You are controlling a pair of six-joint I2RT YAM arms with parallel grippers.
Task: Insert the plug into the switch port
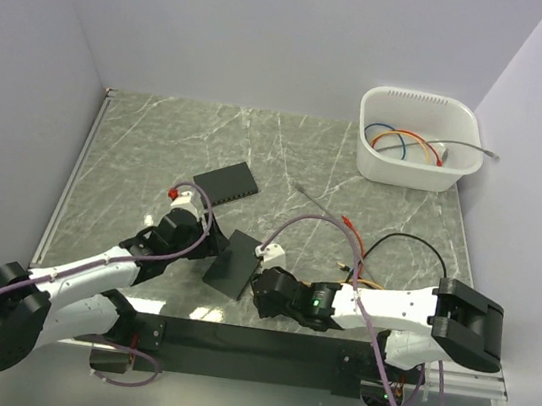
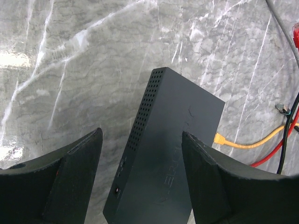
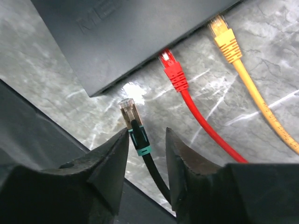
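Note:
The black switch [image 1: 230,263] lies on the marble table between both arms. In the left wrist view my left gripper [image 2: 141,134] stands open astride the switch [image 2: 173,154]; table shows between the left finger and the switch's vented side. A red plug [image 3: 170,65] and a yellow plug [image 3: 224,39] sit in ports along its edge [image 3: 140,32]. The plug [image 3: 128,112], clear-tipped with a teal boot on a black cable, lies just short of that edge, outside any port. My right gripper [image 3: 147,132] is open around it; the boot touches the left fingertip, with a gap on the right.
A second black switch [image 1: 228,182] lies farther back. A white bin [image 1: 407,172] with coloured cables stands at the back right. Loose cables, a black loop [image 1: 412,241] and a red-tipped one [image 1: 346,221], lie right of centre. A black bar [image 1: 261,343] runs along the near edge.

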